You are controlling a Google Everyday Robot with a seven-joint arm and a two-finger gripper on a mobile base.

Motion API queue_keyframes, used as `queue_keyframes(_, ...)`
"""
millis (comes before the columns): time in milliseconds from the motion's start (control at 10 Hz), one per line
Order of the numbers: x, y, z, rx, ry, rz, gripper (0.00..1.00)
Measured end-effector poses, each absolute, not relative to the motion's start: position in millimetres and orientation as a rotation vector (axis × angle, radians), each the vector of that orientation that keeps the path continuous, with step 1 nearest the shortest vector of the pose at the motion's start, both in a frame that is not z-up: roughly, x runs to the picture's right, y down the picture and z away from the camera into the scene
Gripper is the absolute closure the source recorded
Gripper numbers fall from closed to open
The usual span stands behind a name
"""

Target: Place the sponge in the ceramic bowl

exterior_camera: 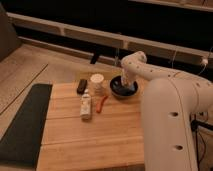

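Seemingly right at the dish, the gripper [125, 82] hangs at the end of the white arm [165, 100], lowered into the mouth of the round, glossy, dark blue-black ceramic bowl [118, 93]. Whether it is spread or closed cannot be told, nor whether it grips anything.

Just beside it, against the bowl's inner right side, shows a pale blue patch that is most likely the small light-blue rectangular sponge [131, 89]. If so, the sponge is within the bowl's rim, where the task wants it. It cannot be told whether it rests on the bowl's floor or is only now leaving the gripper, so the scene fits both a sponge on the point of release and one already let go.

By judgement, the sponge is light, soft and squashy. It should yield under a pinch and spring back, so a hold across its short width near the middle would suit it. The bowl is hard, slick and chippable, and a knock might shift it.

Outward on the pale wooden table [90, 140] stand a small white cylindrical cup [97, 82] and a small dark block [81, 86]. Nearer lie a white bottle [86, 106] on its side and a thin orange-red item [102, 102]. A dark mat [25, 120] lies at the left edge.
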State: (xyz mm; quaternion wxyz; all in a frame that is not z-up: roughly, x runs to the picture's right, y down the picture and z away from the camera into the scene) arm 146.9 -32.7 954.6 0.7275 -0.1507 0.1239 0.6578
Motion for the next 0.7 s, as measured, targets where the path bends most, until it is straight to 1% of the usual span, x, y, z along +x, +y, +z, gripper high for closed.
queue_keyframes(200,147.0,-32.5,954.7,-0.332,0.273,1.45,0.23)
queue_keyframes(300,147.0,-31.6,955.3,-0.333,0.275,1.45,0.2)
queue_keyframes(700,147.1,-31.7,955.2,-0.333,0.274,1.45,0.2)
